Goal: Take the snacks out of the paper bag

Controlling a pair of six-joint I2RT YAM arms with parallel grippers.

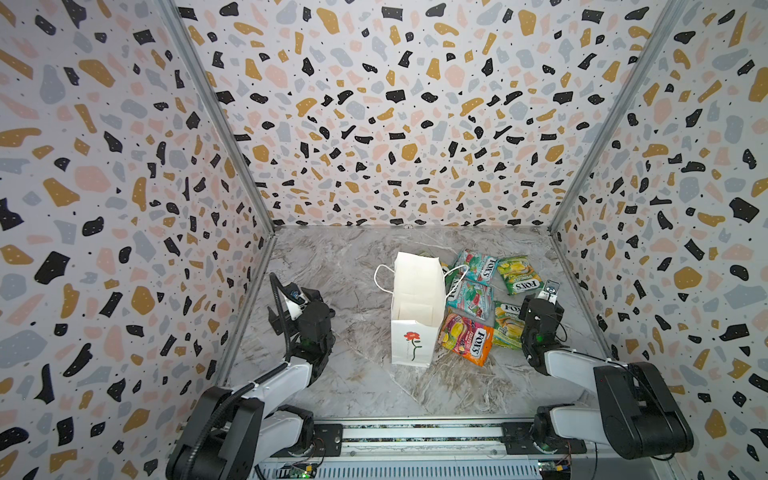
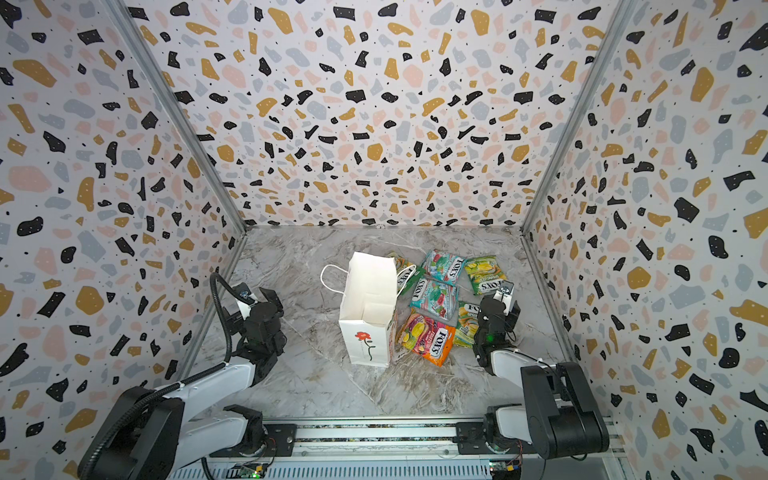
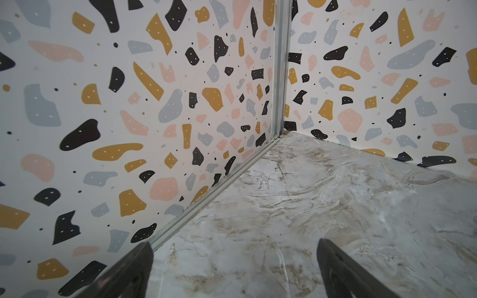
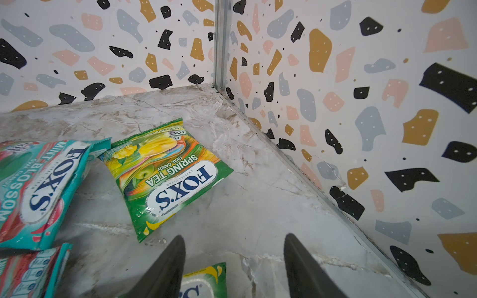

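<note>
While the paper bag (image 1: pixel 415 307) stands upright mid-table, the snacks (image 1: pixel 473 299) lie on the marble (image 1: pixel 332 270) just right of it. The right gripper (image 4: pixel 235 240) hovers above them, jaws parted and empty; the left gripper (image 3: pixel 235 243) gapes wide, holding nothing.

The green pouch (image 4: pixel 165 178) reads "FOX'S Crystal Clear Spring Tea Oval Candy". Just beside it, the teal pouch (image 4: pixel 38 191) says "FOX'S Mint Blossom Oval Candy". In a top view, the orange-pink pouch (image 1: pixel 467 338) carries "FOX'S" on a white oval.
</note>
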